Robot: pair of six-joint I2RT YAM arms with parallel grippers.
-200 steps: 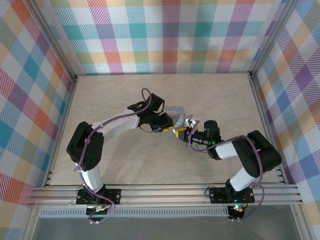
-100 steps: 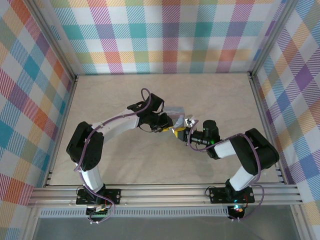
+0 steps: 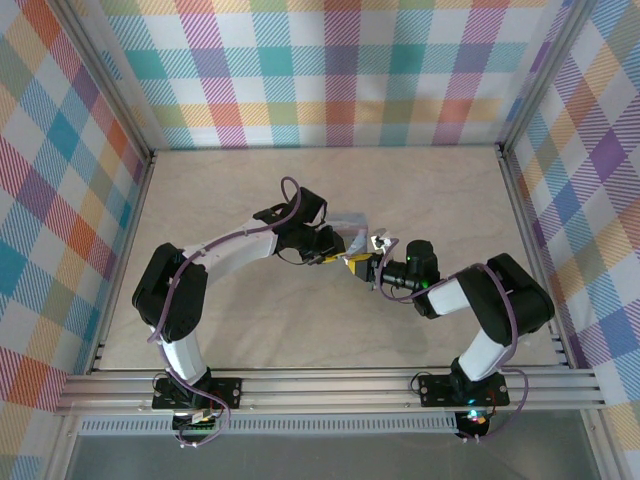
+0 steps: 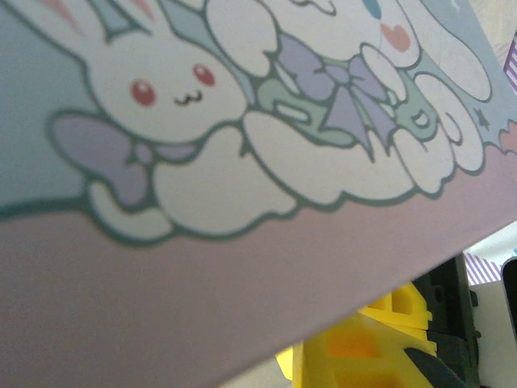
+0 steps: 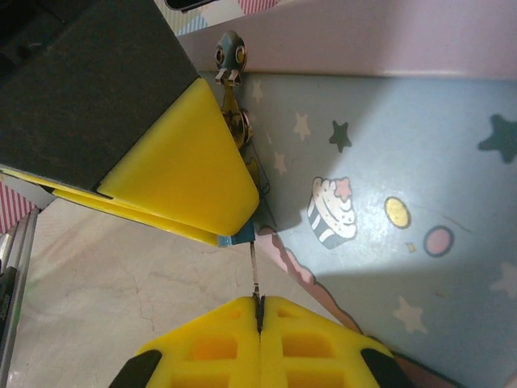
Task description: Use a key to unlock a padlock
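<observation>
Padlock (image 5: 239, 237): tiny blue body against the side wall of the tin (image 5: 388, 162), which I see in my right wrist view, mostly hidden behind a yellow finger (image 5: 190, 162) of the left gripper (image 3: 338, 248). Thin key (image 5: 255, 275): tip at the padlock, other end in the right gripper (image 5: 258, 303), jaws pinched shut on it. Left jaws: narrow, clamped on the padlock, mid-table (image 3: 220, 200).

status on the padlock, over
Left gripper clamped over padlock. Right gripper shut on key, tip at the lock's blue body. Tin crowds close behind.
</observation>
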